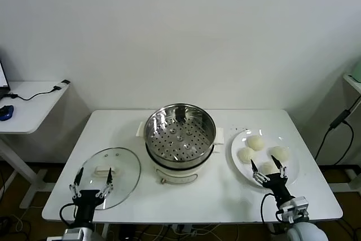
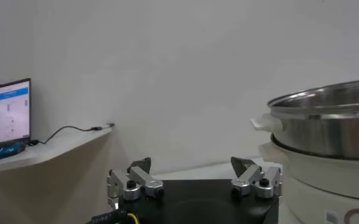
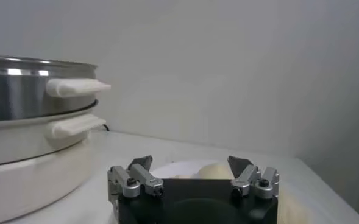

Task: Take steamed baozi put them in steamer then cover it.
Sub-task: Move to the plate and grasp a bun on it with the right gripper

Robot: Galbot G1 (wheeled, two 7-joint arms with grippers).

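Looking down on your white table (image 1: 186,201) against a bare wall: steamer (image 1: 180,135) centre, cover (image 1: 111,176) front-left, baozi (image 1: 255,143) plated right; left gripper (image 1: 91,179) and right gripper (image 1: 266,166) both spread apart.

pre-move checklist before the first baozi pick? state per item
1. Steamer uncovered, perforated tray bare: ok.
2. Cover out of the way, lying flat on the table to the steamer's left: ok.
3. Baozi on the white plate to the steamer's right: ok. Three show clearly; a fourth is mostly hidden behind the gripper.
4. Right gripper open and empty, at the near side of the plate: ok.
5. Left gripper open and empty, at the cover's near edge, clear of the steamer: ok.
6. Right fingertips clear of the nearest bun: ok; they are well above it.
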